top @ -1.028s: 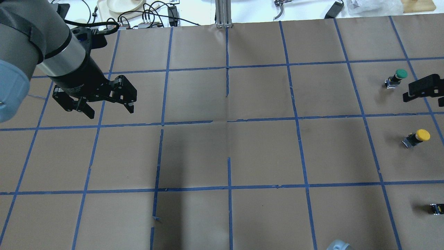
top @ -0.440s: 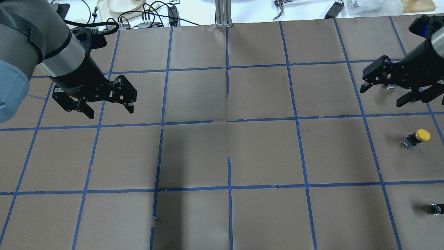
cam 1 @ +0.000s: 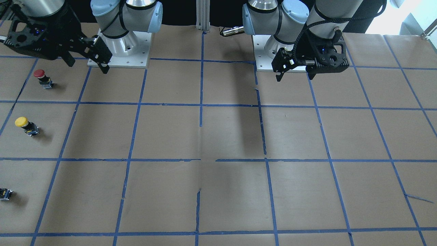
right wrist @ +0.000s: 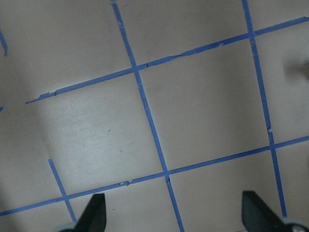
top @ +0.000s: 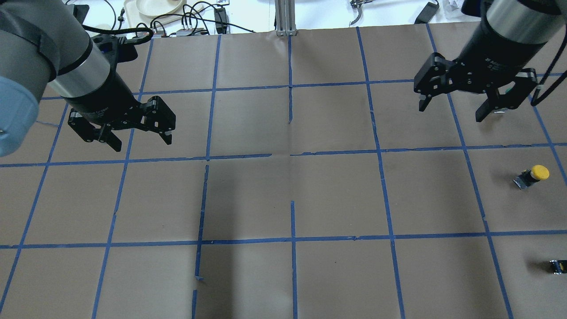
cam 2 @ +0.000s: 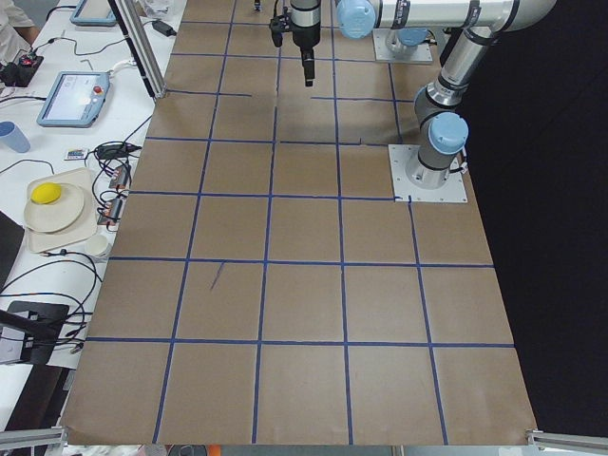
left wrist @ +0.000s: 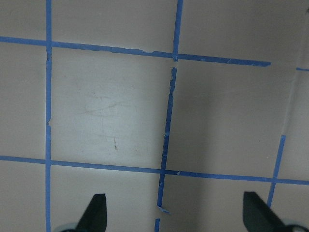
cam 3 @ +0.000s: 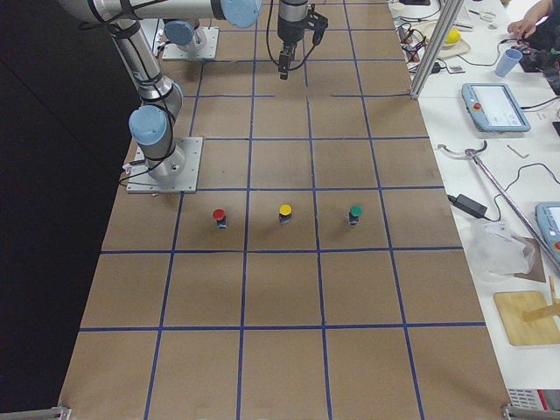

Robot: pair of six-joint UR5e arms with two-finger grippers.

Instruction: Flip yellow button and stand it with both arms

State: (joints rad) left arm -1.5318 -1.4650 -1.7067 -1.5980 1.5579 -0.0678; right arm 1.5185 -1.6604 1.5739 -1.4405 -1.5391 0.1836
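Note:
The yellow button point(top: 533, 175) sits on the brown taped table point(top: 336, 190) near its right edge, with its cap up as far as I can tell. It also shows in the front view point(cam 1: 25, 125) and the right view point(cam 3: 284, 213). My right gripper point(top: 452, 110) hangs open and empty above the table, farther back than the button and to its left. It shows in the front view point(cam 1: 88, 66) too. My left gripper point(top: 141, 144) is open and empty over the table's left half, far from the button. Both wrist views show only taped paper between open fingertips point(left wrist: 96, 212) point(right wrist: 256, 210).
A red button point(cam 1: 40, 77) stands nearer the robot's base and a green button point(cam 3: 354, 213) stands on the far side of the yellow one. Only the red button's dark body shows at the right edge of the overhead view. Cables and dishes point(top: 159, 6) lie beyond the table's far edge.
My right gripper has come in from the right edge, moved left and toward the far side, and now covers the green button in the overhead view. The left arm and the buttons have not moved.

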